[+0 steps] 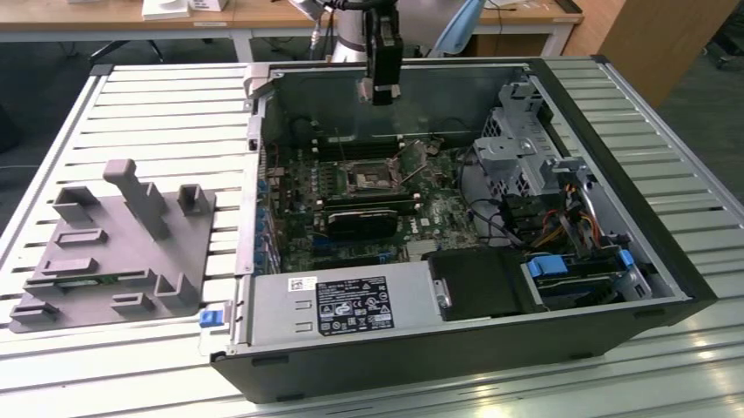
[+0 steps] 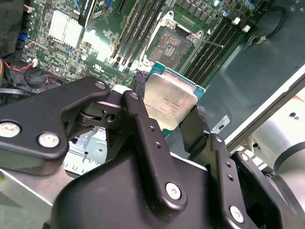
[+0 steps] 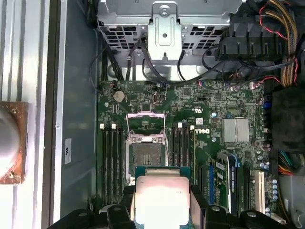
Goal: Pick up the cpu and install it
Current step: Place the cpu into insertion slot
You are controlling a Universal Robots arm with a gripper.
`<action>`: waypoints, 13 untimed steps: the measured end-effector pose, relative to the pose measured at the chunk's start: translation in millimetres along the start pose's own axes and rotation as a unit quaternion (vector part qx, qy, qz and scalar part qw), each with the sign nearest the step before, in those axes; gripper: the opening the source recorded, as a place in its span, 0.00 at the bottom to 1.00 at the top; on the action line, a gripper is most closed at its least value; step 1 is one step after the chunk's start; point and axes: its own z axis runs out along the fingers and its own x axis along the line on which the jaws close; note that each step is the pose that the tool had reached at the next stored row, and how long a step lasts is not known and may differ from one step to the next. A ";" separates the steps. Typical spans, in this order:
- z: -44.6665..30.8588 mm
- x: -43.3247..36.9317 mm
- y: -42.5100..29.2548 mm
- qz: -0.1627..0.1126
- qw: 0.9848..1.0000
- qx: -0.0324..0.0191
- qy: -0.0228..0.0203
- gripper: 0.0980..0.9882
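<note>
table: pale slatted surface; carried the computer case and a fixture block.
computer case: black tower laid on its side, side panel off, interior exposed.
fixture block: grey moulded part with upright posts; sat at the exterior view's left of the case, apart from it.
motherboard: green board, flat on the case floor.
heatsink: small silver finned block on the board.
memory slots: long black parallel rows.
expansion card: long black card, seated on the board.
power supply: silver box with a label, at the near case edge.
drive cage: perforated bare metal.
cable bundle: yellow, red and black wires beside the cage.
</note>
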 end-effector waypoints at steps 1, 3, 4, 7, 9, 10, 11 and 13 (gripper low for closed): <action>0.0 0.0 0.0 0.003 1.000 0.000 0.000 0.50; 0.1 0.0 0.0 0.010 1.000 0.000 -0.001 0.50; 0.1 0.0 0.0 0.013 1.000 0.000 -0.001 0.50; 0.3 0.0 0.0 0.023 1.000 0.000 -0.001 0.50; 0.4 0.0 0.0 0.029 1.000 -0.001 -0.002 0.50; 0.4 0.0 0.0 0.033 0.999 -0.001 -0.002 0.50; 0.4 0.0 0.0 0.036 0.999 -0.001 -0.002 0.50; 0.5 0.0 0.0 0.042 0.999 -0.001 -0.003 0.50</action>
